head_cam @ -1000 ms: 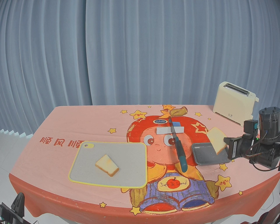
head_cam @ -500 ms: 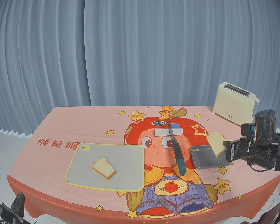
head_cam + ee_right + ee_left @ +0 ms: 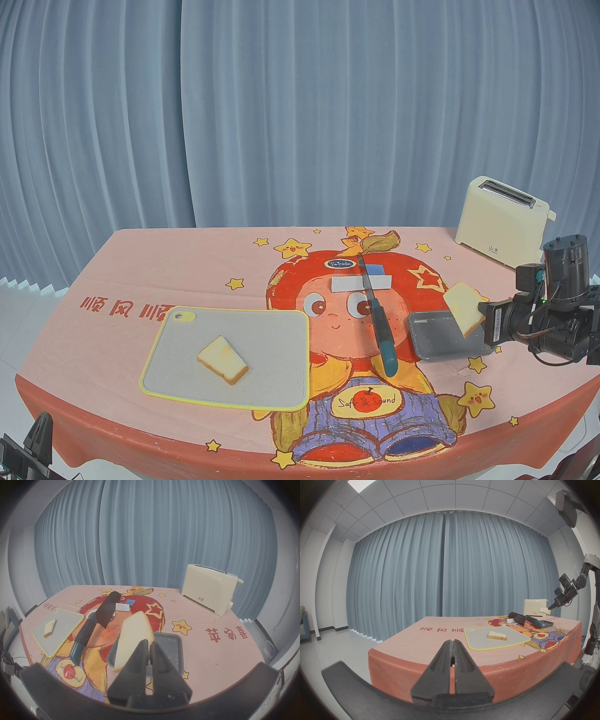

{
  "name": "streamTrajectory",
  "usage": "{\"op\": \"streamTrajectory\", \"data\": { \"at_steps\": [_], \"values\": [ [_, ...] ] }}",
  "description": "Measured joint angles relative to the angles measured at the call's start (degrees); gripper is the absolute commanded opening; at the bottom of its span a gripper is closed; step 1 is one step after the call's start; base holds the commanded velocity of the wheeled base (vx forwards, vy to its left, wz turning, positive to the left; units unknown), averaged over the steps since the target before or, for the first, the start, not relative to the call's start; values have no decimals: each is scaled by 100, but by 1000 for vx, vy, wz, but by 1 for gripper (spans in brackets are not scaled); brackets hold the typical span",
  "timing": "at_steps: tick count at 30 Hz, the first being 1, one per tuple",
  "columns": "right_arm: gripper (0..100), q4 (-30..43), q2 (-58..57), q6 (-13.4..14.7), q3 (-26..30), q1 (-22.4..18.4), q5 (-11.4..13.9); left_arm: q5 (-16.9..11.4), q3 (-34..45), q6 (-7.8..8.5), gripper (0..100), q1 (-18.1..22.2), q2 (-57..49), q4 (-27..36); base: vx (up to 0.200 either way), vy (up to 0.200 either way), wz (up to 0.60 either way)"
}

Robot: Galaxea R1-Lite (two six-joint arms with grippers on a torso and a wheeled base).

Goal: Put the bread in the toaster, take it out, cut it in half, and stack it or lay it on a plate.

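Head view shifts slightly, yet the right gripper (image 3: 148, 643) barely budges — clamped on a bread slice (image 3: 462, 306) tilted over the right edge of the tray (image 3: 431, 337). Set-down looks next — left gripper (image 3: 453, 643) idles closed, empty.

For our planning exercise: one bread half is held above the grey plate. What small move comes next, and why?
Probably lower the right gripper and release: its bread half hangs tilted over the grey plate; the other half lies on the cutting board.
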Motion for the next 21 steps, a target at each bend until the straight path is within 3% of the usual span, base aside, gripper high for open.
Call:
{"op": "streamTrajectory", "data": {
  "at_steps": [21],
  "values": [
    [0, -44, 168, -2, 26, -16, -4, 0, 0, 0, 0, 2, 0, 0, 0, 0, 0]
  ]
}}
